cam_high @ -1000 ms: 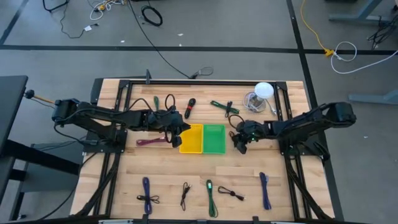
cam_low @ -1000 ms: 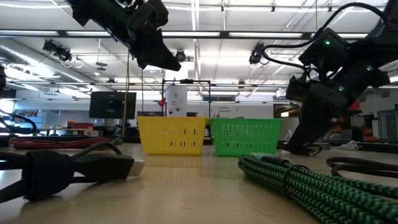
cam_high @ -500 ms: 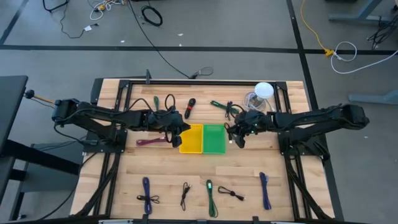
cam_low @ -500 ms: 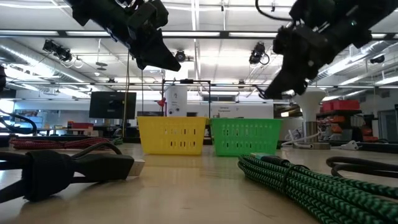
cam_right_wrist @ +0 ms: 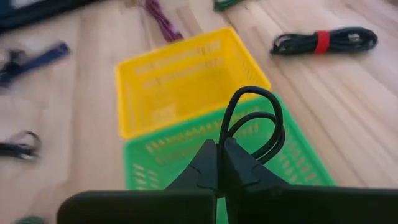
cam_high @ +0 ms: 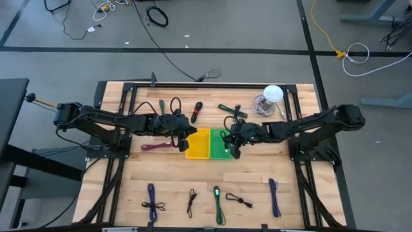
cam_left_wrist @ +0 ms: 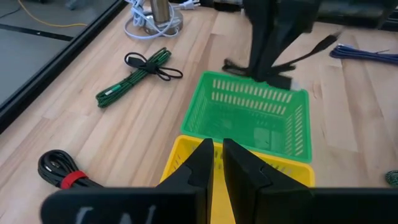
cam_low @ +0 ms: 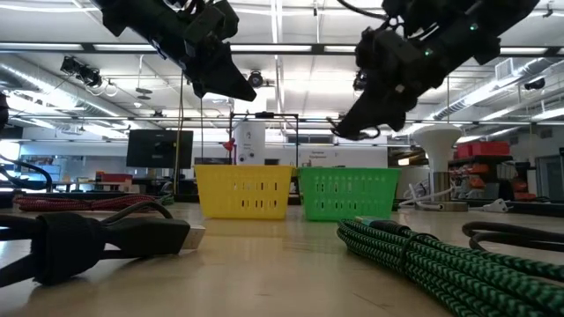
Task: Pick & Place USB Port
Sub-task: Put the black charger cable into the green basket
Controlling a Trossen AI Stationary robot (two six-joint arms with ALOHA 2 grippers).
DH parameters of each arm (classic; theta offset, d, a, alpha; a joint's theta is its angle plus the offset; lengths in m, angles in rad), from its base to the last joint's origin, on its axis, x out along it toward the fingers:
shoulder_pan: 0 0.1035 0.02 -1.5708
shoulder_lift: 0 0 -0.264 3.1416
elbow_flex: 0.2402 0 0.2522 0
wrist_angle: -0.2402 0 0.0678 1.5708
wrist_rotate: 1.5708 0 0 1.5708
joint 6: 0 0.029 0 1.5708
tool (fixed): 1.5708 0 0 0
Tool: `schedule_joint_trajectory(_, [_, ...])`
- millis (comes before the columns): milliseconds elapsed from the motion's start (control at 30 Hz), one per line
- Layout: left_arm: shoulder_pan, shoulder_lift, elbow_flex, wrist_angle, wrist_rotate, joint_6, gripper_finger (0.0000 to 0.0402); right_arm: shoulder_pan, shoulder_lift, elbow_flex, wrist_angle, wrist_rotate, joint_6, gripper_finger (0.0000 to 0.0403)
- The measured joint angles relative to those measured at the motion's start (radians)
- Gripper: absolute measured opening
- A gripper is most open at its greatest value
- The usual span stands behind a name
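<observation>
A looped black cable (cam_right_wrist: 252,127) is being gripped by the right tool (cam_right_wrist: 219,163), whose fingers are clenched on it, and it is being held in the air above the green basket (cam_high: 219,143). In the high view the right tool (cam_high: 234,143) is hanging over that basket's right edge. The left tool (cam_left_wrist: 215,163) is being held over the yellow basket (cam_high: 198,143), which is sitting touching the green one; its fingers are nearly closed with only a thin gap, and nothing is being seen between them.

The two baskets are sitting at the middle of the wooden counter (cam_high: 174,174). Bundled cables are lying around them: a green one (cam_left_wrist: 132,77), a black one with a red tie (cam_right_wrist: 323,41), a purple one (cam_high: 157,147), and several along the near edge. A white lamp (cam_high: 273,94) is standing at the far right. In the low view, a workshop with ceiling lights and monitors is being seen beyond the counter.
</observation>
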Motion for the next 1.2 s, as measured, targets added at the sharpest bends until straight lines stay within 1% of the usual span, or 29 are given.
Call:
schedule_joint_trajectory(167, [0.000,0.000,0.000,0.001,0.000,0.000,0.0039,-0.020,0.042,0.006,0.057,0.003,-0.003,0.0000])
schedule_joint_trajectory(233, [0.000,0.000,0.000,0.001,0.000,0.000,0.0039,-0.023,0.056,0.006,0.067,0.024,-0.014,0.0001])
schedule_joint_trajectory(300, [0.000,0.000,0.000,0.002,0.000,0.000,0.0039,-0.029,0.060,0.006,0.084,0.034,-0.046,0.0010])
schedule_joint_trajectory(433, [0.000,0.000,0.000,0.002,0.000,0.000,0.0039,-0.047,0.060,0.006,0.086,0.017,-0.092,0.0047])
schedule_joint_trajectory(600, [0.000,0.000,0.000,0.003,0.000,0.000,0.0039,-0.074,0.059,0.006,0.092,0.014,-0.107,0.0099])
schedule_joint_trajectory(800, [0.000,0.000,0.000,0.003,0.000,0.000,0.0039,-0.101,0.058,0.006,0.090,0.029,-0.151,0.0145])
schedule_joint_trajectory(867, [0.000,0.000,0.000,0.003,0.000,0.000,0.0039,-0.119,0.045,0.005,0.073,0.073,-0.176,0.0154])
schedule_joint_trajectory(967, [0.000,0.000,0.000,0.003,0.000,0.000,0.0039,-0.176,0.007,0.005,0.025,0.152,-0.186,0.0161])
schedule_joint_trajectory(1033, [0.000,0.000,0.000,0.003,0.000,0.000,0.0039,-0.221,-0.020,0.005,-0.028,0.149,-0.164,0.0161])
schedule_joint_trajectory(1100, [0.000,0.000,0.000,0.003,0.000,0.000,0.0039,-0.261,-0.039,0.005,-0.084,0.108,-0.132,0.0161])
schedule_joint_trajectory(1200, [0.000,0.000,0.000,0.002,0.000,0.001,0.0039,-0.303,-0.037,0.005,-0.167,0.079,-0.097,0.0161])
